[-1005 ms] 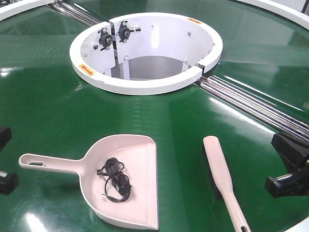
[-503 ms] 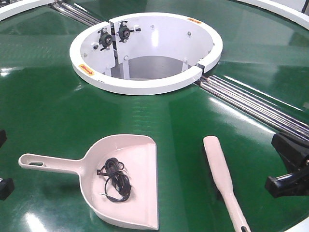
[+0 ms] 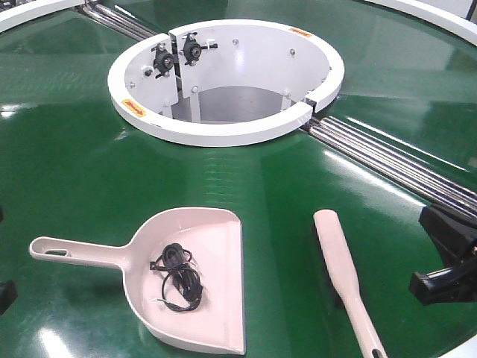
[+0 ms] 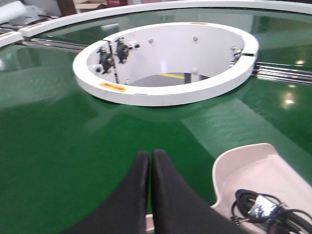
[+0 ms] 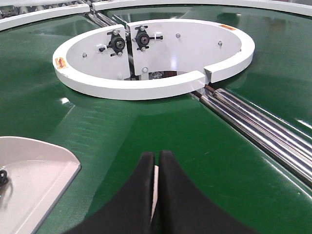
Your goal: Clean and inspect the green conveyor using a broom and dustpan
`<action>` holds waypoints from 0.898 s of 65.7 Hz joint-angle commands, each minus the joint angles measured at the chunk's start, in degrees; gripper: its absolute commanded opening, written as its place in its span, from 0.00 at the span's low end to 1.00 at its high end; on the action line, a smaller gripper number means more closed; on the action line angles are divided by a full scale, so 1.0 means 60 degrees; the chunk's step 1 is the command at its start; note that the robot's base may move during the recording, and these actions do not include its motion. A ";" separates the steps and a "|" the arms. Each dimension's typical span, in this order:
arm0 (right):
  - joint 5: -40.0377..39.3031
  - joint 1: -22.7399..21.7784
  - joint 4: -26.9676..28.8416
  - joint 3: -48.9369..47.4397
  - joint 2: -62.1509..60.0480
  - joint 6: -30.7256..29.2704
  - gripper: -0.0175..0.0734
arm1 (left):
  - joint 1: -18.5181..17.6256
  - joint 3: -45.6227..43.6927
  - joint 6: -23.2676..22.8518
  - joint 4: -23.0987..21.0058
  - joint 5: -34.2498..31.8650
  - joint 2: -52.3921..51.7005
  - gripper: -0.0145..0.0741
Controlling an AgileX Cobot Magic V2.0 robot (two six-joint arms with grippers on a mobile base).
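Presently both my left gripper (image 4: 150, 161) and right gripper (image 5: 157, 163) are pressed together, empty. Broom (image 3: 339, 262) at five o'clock: light, stiff, slippery plastic; grasp the tapering handle.

Bright, even overhead light — the glossy green conveyor (image 3: 89, 171) throws back pale streaks and small white hotspots. Shadows are faint. The front view is sharp; both wrist views go soft — close, dark foreground shapes blurred.

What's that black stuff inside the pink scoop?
A tangle of thin black cord lies loose inside the dustpan, which sits flat on the green conveyor. Whatever might be under the tangle is covered.
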 commanded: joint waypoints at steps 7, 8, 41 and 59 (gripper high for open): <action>-0.0725 -0.0026 -0.0097 -0.0265 -0.0030 -0.0015 0.18 | 0.0724 0.0632 -0.0084 0.0059 -0.0669 -0.1379 0.14; -0.0725 -0.0026 -0.0097 -0.0265 -0.0030 -0.0015 0.18 | 0.0799 0.0716 -0.0084 0.0059 -0.0669 -0.1512 0.14; -0.0701 -0.0026 -0.0097 -0.0265 -0.0030 -0.0015 0.18 | 0.2599 0.3763 -0.0257 0.0079 -0.0032 -0.5794 0.14; -0.0683 -0.0026 -0.0097 -0.0265 -0.0030 -0.0015 0.18 | 0.2599 0.3763 -0.0257 0.0068 -0.0099 -0.5808 0.14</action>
